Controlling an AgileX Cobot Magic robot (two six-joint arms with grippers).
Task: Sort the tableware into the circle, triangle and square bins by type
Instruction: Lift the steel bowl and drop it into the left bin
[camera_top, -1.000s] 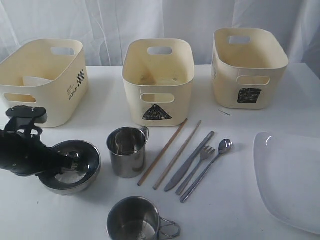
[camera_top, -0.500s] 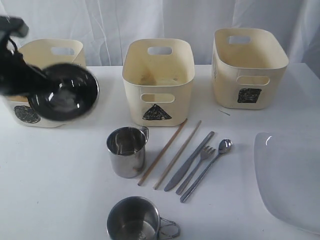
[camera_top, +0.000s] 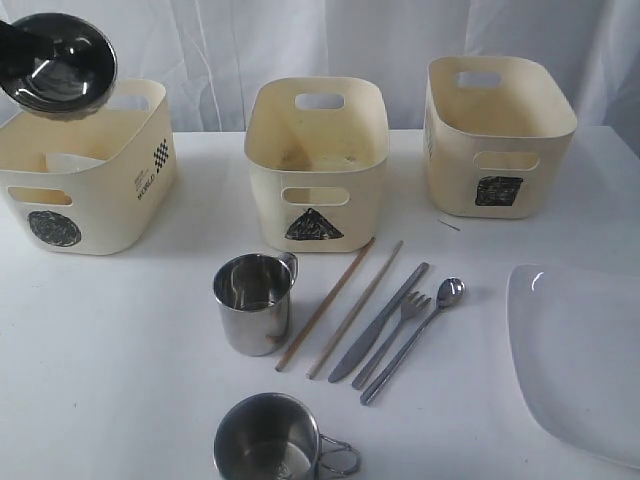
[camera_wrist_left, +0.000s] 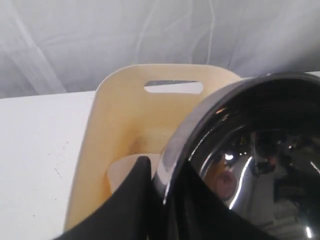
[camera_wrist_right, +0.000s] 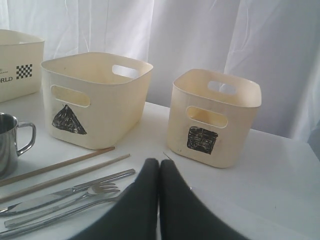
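Note:
My left gripper (camera_wrist_left: 162, 172) is shut on the rim of the steel bowl (camera_top: 58, 62), holding it tilted in the air over the back of the circle bin (camera_top: 100, 205). A small white bowl (camera_top: 72, 162) lies inside that bin. On the table stand two steel mugs (camera_top: 252, 302) (camera_top: 270, 440). Beside them lie two chopsticks (camera_top: 325, 303), a knife (camera_top: 380, 320), a fork (camera_top: 397, 333) and a spoon (camera_top: 418, 335). The white plate (camera_top: 580, 355) rests at the right. My right gripper (camera_wrist_right: 159, 165) is shut and empty, held well above the table.
The triangle bin (camera_top: 316, 165) stands in the middle and the square bin (camera_top: 497, 140) at the right, both along the back. A white curtain hangs behind them. The nearer mug sits at the table's front edge.
The left gripper has lifted the steel bowl off the table and carried it up and back, to above the circle bin. The right gripper has not moved.

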